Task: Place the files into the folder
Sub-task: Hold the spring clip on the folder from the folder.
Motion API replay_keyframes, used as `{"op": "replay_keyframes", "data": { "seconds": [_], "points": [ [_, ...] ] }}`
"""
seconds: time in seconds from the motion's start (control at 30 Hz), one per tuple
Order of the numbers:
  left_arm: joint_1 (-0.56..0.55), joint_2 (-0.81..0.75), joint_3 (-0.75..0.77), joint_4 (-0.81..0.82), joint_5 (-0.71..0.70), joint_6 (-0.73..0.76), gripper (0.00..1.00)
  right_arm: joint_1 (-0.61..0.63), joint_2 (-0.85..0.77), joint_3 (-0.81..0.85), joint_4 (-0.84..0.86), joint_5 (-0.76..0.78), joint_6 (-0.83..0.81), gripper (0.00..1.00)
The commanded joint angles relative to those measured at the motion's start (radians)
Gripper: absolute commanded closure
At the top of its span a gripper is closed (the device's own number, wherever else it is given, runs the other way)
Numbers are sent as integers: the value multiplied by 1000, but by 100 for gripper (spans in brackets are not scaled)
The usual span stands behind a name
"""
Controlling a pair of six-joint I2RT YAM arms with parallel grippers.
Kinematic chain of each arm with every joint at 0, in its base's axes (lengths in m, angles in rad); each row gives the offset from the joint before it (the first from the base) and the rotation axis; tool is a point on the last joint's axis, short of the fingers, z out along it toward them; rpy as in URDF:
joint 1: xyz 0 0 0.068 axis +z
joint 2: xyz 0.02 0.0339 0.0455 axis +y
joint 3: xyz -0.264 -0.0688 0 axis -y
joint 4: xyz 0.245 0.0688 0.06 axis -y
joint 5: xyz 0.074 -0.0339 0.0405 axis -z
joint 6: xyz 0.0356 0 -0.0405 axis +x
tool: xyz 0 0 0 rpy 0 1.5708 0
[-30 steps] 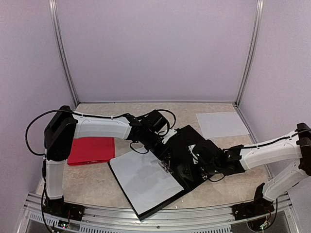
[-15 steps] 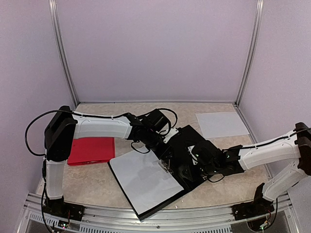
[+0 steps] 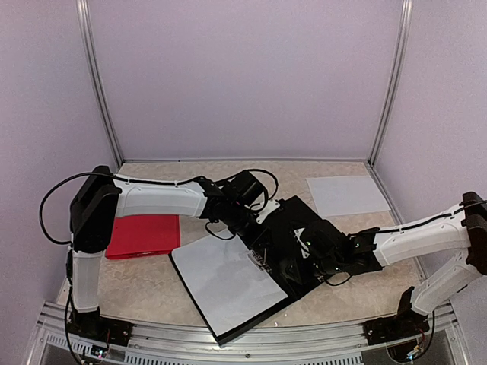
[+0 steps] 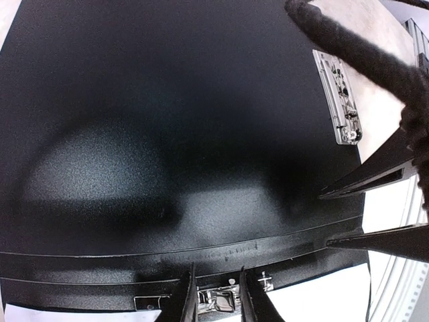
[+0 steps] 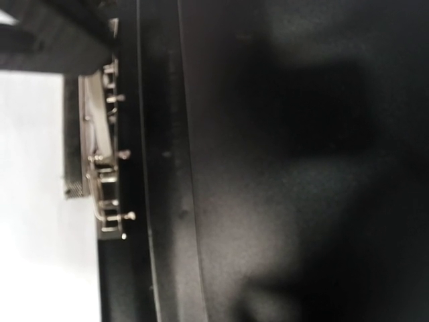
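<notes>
The black folder (image 3: 298, 219) lies open in the middle of the table. One of the files, a white sheet (image 3: 228, 277), rests on its left half. Another white sheet (image 3: 348, 195) lies on the table at the back right. My left gripper (image 4: 216, 274) points down at the spine, its fingers closed narrowly around the metal clip (image 4: 219, 302). My right gripper (image 3: 303, 251) rests on the folder's right flap. In the left wrist view its two fingers (image 4: 367, 180) stand apart on the black cover. The right wrist view shows the cover and the clip (image 5: 100, 168).
A shut red folder (image 3: 143, 236) lies at the left of the table, beside the left arm. A second metal clamp (image 4: 338, 97) sits near the black flap's far edge. A braided cable (image 4: 362, 57) crosses the left wrist view's upper right.
The left jaws have narrowed around the metal clip. Both arms have hardly moved, and the folder and sheets lie as before.
</notes>
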Motion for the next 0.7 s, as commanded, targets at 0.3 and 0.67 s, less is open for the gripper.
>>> {"op": "replay_keyframes", "data": {
  "seconds": [0.3,0.67],
  "points": [
    [-8,32,14,-12,-9,10,86,-7,9,12,2,-4,6,68],
    [-7,29,-28,33,10,-12,92,-7,25,15,34,-22,6,69]
  ]
}}
